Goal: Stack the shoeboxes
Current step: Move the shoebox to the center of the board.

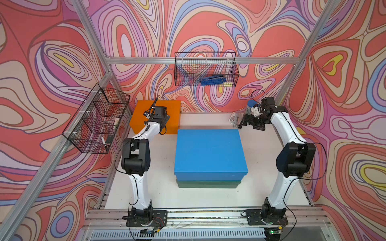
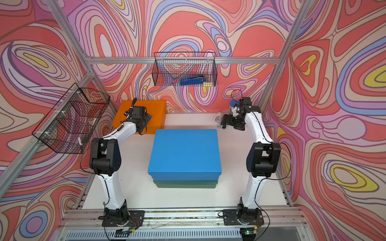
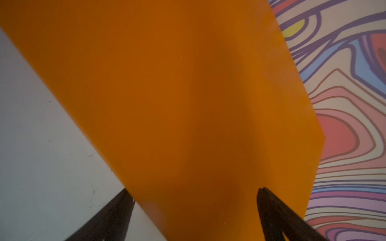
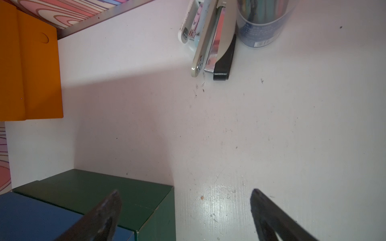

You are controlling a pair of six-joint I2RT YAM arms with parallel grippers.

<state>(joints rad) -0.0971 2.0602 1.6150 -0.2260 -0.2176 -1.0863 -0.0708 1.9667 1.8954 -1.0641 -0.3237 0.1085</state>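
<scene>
A blue tool, possibly a stapler, is held in the back wire basket, while a pale stapler is laid beside a clear cup on the white table.

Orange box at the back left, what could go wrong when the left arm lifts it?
The left gripper spans only part of the wide orange box, near its edge, so it may tilt, or just the lid may lift. Setting it down could shove the blue box off the green box.
</scene>
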